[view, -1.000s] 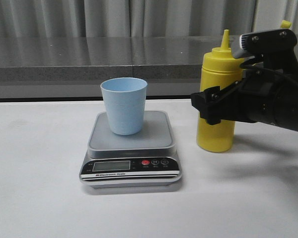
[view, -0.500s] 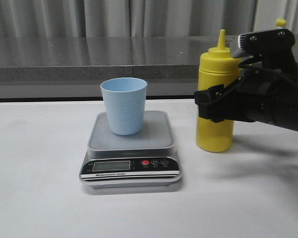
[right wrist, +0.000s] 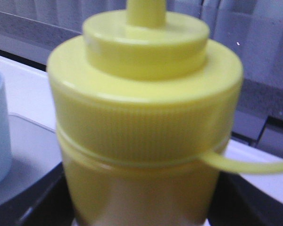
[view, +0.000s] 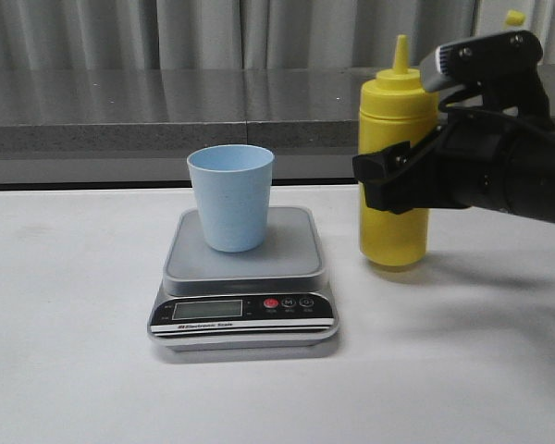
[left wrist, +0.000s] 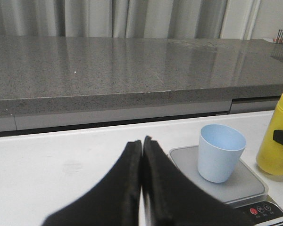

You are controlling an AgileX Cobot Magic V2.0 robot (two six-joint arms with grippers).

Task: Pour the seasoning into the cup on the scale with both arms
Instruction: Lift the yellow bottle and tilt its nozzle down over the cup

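Observation:
The yellow seasoning bottle [view: 395, 120] stands upright in my right gripper [view: 394, 185], which is shut on its middle, just right of the scale. Its base hangs slightly above the table. Its small cap [view: 514, 17] dangles on a tether. The right wrist view shows the bottle [right wrist: 146, 117] filling the frame between the black fingers [right wrist: 42, 202]. The pale blue cup [view: 231, 196] stands upright on the grey scale platform [view: 291, 250]. My left gripper [left wrist: 142, 141] is shut and empty, left of the cup [left wrist: 220, 153] and scale [left wrist: 250, 181]; it does not show in the front view.
A grey stone ledge [view: 120, 111] runs along the back of the white table [view: 74, 351], with curtains behind. The scale's black front panel with LCD and red button [view: 271, 302] faces me.
My right gripper has lifted the bottle slightly and carried it left, closer to the scale. The cup and scale have not moved.

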